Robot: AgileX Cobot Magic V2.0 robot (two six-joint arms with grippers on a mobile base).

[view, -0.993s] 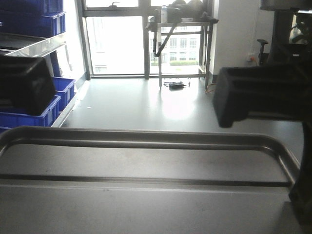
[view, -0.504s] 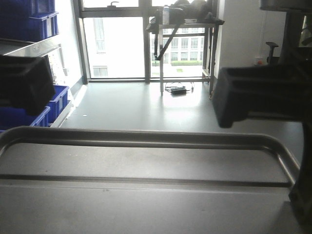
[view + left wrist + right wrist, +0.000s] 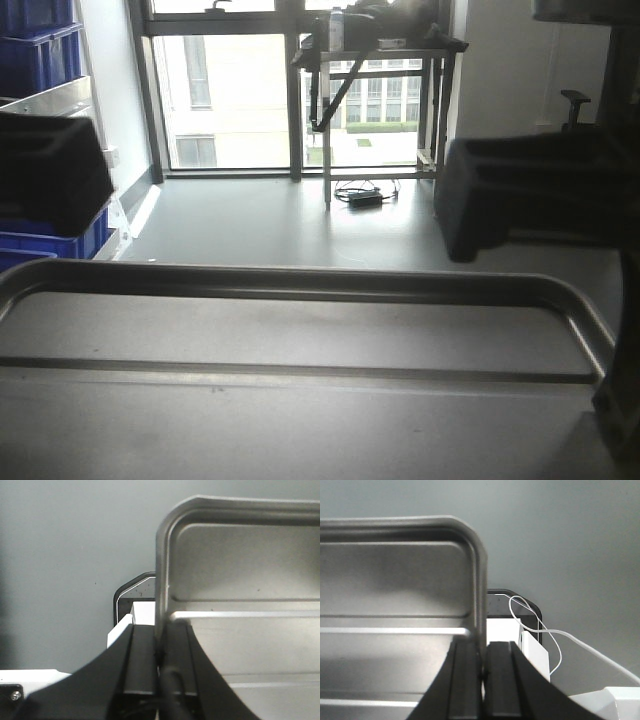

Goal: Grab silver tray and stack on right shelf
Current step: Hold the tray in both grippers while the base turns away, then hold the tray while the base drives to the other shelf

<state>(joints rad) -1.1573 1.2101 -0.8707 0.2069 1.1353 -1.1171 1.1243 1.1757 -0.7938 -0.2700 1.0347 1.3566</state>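
The left gripper (image 3: 159,647) is closed to a slit, its two dark fingers pinching the rolled rim on the left side of the silver tray (image 3: 300,330). The right gripper (image 3: 482,655) clamps the opposite rim the same way. The tray hangs level between them above bare grey floor (image 3: 280,220), and its bed reaches ahead of both grippers to rounded far corners.

It is sheet metal, so probably stiff and of moderate weight, but smooth. With such a thin edge pinch it could slide or tip if one arm leads. The rolled lip looks like the sensible hold, and both arms should move as one.

A raised ridge (image 3: 300,375) crosses the bed between the grippers. A loose white cable (image 3: 545,630) loops just outside the right gripper, apart from the rim.

Beyond the far rim there is open floor. Outward of the left gripper, blue bins (image 3: 45,240) sit on racking, the nearest edge to mind when swinging the tray. Farther ahead, a power lead (image 3: 365,197) lies under a steel-legged table (image 3: 380,48) in front of the window (image 3: 250,100). The right shelf is not in view.
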